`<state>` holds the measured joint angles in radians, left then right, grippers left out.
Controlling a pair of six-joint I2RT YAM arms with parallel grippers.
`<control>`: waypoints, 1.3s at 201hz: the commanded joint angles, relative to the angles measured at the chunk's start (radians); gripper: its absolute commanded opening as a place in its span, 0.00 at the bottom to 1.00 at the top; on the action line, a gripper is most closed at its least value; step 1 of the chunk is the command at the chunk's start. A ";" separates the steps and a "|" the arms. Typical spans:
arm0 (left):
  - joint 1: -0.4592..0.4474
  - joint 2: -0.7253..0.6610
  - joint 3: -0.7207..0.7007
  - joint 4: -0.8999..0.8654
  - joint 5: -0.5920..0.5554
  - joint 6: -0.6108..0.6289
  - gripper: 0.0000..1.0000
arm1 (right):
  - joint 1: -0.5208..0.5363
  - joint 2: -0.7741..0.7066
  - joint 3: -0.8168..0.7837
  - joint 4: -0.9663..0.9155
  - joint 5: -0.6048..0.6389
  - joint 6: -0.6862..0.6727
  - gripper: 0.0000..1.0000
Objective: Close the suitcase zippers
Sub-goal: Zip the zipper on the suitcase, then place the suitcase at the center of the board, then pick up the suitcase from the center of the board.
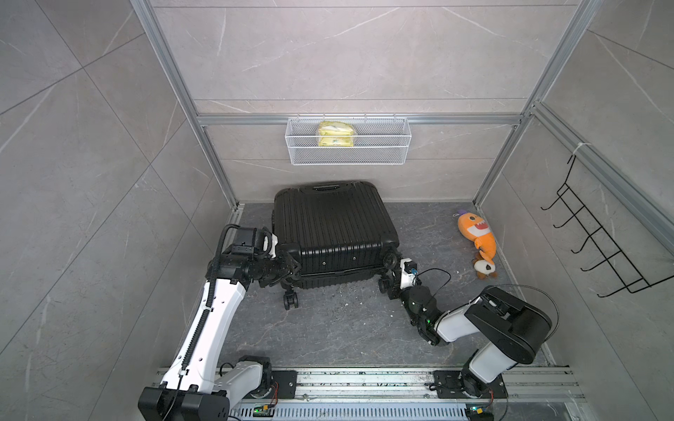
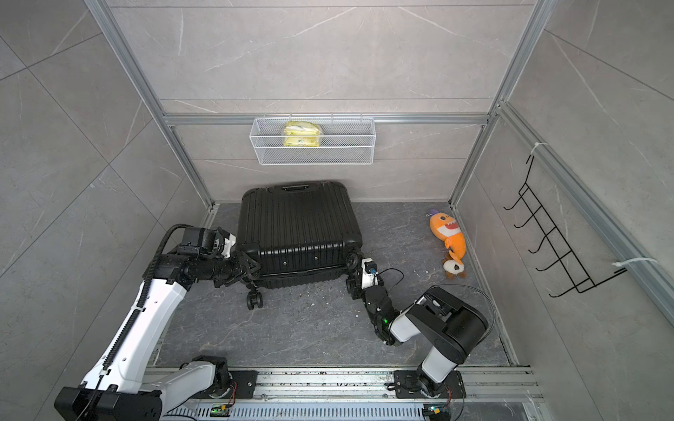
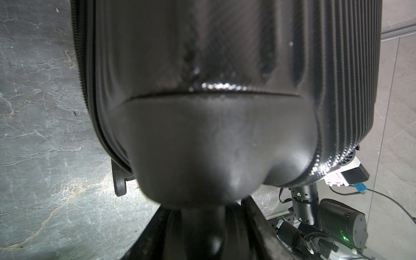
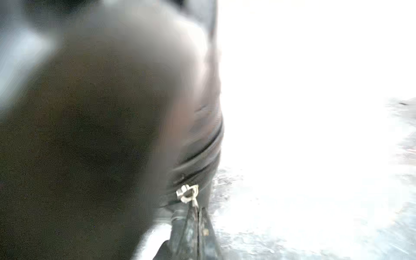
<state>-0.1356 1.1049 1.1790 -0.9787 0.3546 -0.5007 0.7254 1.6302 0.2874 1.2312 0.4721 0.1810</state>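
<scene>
The black ribbed suitcase (image 1: 332, 226) (image 2: 295, 226) lies flat on the grey floor against the back wall. Its near seam gapes slightly, and the zipper track (image 3: 81, 67) (image 4: 202, 153) runs along it. My left gripper (image 1: 291, 271) (image 2: 251, 269) (image 3: 202, 220) is at the case's near left corner. Its jaws are closed round a dark caster wheel under the wheel housing (image 3: 202, 146). At the near right corner, my right gripper (image 1: 392, 275) (image 2: 355, 277) (image 4: 198, 213) is shut on the tab of a silver zipper pull (image 4: 187, 193).
An orange plush toy (image 1: 479, 240) lies by the right wall. A white wire basket (image 1: 348, 156) holding a yellow packet (image 1: 335, 134) hangs on the back wall above the case. A black hook rack (image 1: 598, 248) juts from the right wall. Another caster (image 1: 290, 300) sticks out in front.
</scene>
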 commanded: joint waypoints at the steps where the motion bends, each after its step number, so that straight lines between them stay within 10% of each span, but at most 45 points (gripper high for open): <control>1: -0.001 -0.049 0.121 0.060 -0.012 0.122 0.03 | -0.025 -0.041 -0.010 -0.118 0.185 -0.006 0.00; 109: 0.175 0.057 0.090 0.110 -0.063 0.428 0.09 | -0.038 -0.345 -0.004 -0.559 0.011 0.030 0.00; 154: 0.175 0.059 0.140 0.105 -0.088 0.430 0.68 | -0.034 -0.408 0.002 -0.655 -0.120 0.009 0.00; 217: 0.168 -0.015 0.224 0.069 -0.050 0.391 0.86 | -0.026 -0.433 -0.007 -0.655 -0.207 0.012 0.05; 261: -0.214 -0.022 0.225 0.102 -0.245 0.213 0.83 | -0.026 -0.447 0.013 -0.677 -0.227 -0.008 0.31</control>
<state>-0.1532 1.0817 1.3895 -0.9001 0.2268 -0.1646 0.6945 1.1912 0.2859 0.5922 0.2653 0.1818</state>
